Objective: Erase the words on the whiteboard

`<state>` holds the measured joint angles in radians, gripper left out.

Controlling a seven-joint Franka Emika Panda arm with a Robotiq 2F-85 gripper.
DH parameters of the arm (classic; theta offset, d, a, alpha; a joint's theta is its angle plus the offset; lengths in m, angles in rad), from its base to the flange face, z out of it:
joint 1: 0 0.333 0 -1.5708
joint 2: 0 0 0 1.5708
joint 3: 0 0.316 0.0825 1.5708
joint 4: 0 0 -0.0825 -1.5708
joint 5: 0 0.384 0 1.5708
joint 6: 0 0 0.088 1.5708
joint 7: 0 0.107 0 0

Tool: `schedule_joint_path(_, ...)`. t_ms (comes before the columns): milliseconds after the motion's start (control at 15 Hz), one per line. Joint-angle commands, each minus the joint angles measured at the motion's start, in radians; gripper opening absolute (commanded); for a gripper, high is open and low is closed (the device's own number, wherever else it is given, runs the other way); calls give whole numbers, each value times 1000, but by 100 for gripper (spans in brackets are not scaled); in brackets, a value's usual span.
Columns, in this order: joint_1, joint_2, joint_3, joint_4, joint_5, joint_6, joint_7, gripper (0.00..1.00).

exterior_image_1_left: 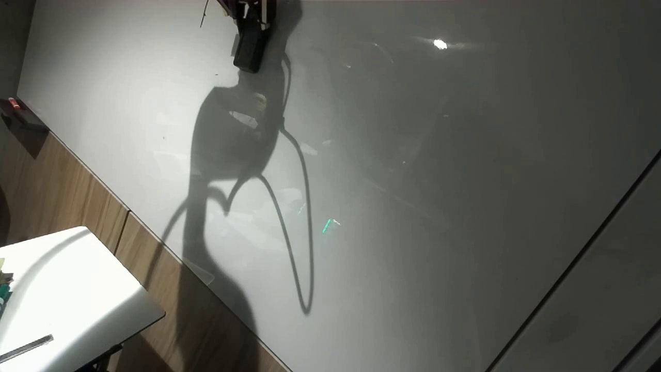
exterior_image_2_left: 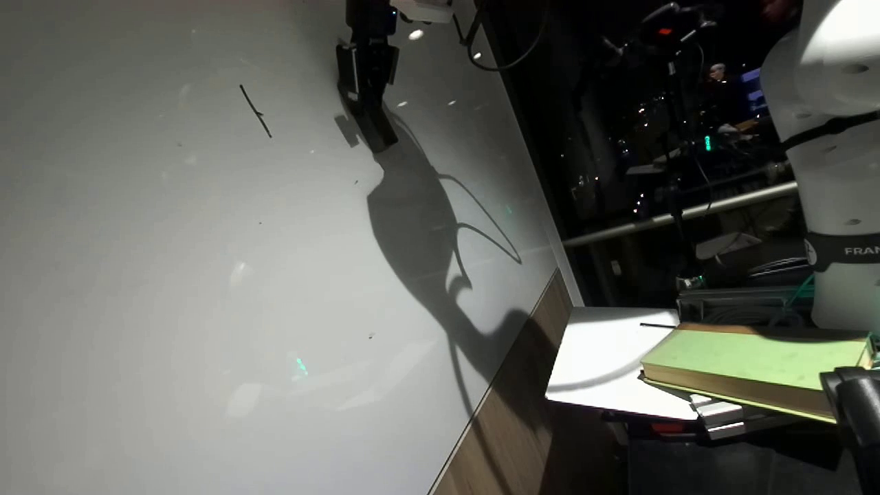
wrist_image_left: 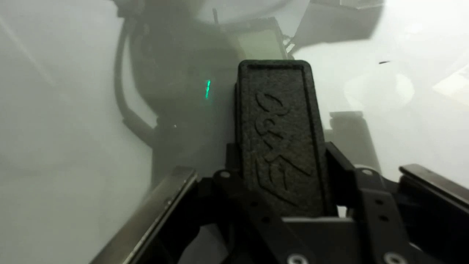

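In an exterior view, a dark eraser [exterior_image_1_left: 250, 51] juts from the jaws over the whiteboard [exterior_image_1_left: 387, 289]; whether it touches is unclear. In an exterior view, a black stroke [exterior_image_2_left: 256, 111], likely what is left of the words, lies beside the jaws, apart from them. In the wrist view, the jaws pinch the eraser toward one end, presumably so its length reaches past them.
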<state>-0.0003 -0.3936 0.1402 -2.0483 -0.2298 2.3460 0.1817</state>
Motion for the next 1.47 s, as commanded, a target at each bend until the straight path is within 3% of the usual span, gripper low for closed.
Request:
schedule_joint_path(0,19,59,63,23,-14,78,61,31)
schedule_joint_path(400,53,122,149,38,-37,133,110,31)
schedule_joint_path(1133,77,138,133,-9,-32,233,62,31)
schedule_joint_path(1200,95,133,235,63,-75,142,182,31)
schedule_joint_path(1400,103,187,319,146,-161,134,265,31)
